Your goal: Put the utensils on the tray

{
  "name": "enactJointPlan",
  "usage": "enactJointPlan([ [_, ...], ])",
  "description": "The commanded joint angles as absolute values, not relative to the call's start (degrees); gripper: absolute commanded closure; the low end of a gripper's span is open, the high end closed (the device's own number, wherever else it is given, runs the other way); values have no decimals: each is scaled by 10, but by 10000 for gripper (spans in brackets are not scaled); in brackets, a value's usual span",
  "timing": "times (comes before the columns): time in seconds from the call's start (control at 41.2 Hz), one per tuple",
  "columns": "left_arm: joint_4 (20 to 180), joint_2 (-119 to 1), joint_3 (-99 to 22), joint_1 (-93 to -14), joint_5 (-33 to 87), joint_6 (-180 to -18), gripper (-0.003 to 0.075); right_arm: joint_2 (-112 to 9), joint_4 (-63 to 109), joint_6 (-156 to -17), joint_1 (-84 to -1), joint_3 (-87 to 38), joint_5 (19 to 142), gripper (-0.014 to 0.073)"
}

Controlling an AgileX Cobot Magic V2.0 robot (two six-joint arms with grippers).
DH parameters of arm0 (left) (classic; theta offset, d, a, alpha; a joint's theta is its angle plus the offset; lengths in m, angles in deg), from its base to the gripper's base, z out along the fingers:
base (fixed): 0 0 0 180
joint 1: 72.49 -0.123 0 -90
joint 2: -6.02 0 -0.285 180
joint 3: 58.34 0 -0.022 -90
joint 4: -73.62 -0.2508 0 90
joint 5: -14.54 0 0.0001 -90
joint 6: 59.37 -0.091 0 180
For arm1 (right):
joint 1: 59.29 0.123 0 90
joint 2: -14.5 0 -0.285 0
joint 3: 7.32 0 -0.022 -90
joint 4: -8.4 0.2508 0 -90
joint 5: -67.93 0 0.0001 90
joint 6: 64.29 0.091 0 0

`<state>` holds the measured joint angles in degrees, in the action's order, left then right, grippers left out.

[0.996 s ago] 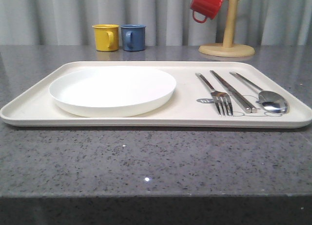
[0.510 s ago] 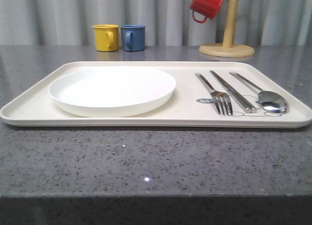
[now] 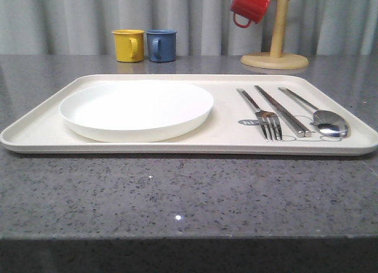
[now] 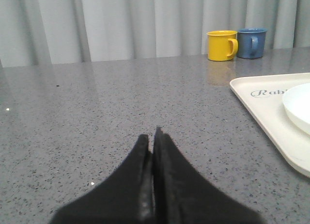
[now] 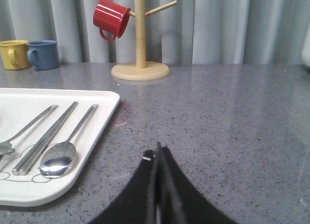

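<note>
Left gripper [image 4: 154, 136] and right gripper [image 5: 157, 153]: black fingers pressed together, holding nothing. Between them, cream rectangular tray [image 3: 224, 140] carries white round plate [image 3: 136, 109], silver fork [image 3: 260, 114], flat metal chopsticks [image 3: 282, 110], round-bowled spoon [image 3: 319, 114].

A grey speckled stone tabletop [image 3: 189, 196] runs back to a wall of pale grey pleated curtains [image 3: 71, 19]. Its polished surface catches small glints of light and faint reflections. At the far edge stand a yellow mug [image 3: 129, 45] and a blue mug [image 3: 161, 45], side by side. To the right, a wooden mug tree [image 3: 275, 42] holds a red mug [image 3: 250, 6].
</note>
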<state>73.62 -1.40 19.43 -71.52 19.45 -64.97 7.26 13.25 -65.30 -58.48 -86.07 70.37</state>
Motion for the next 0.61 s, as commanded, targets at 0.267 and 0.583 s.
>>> enactJointPlan([
  [0.267, 743, -2, 192, -711, 150, -646, 738, 83, 70, -568, -589, -860, 622, 715],
  [0.583, 743, -2, 192, -711, 150, -646, 738, 83, 79, -569, -589, -860, 643, 715],
])
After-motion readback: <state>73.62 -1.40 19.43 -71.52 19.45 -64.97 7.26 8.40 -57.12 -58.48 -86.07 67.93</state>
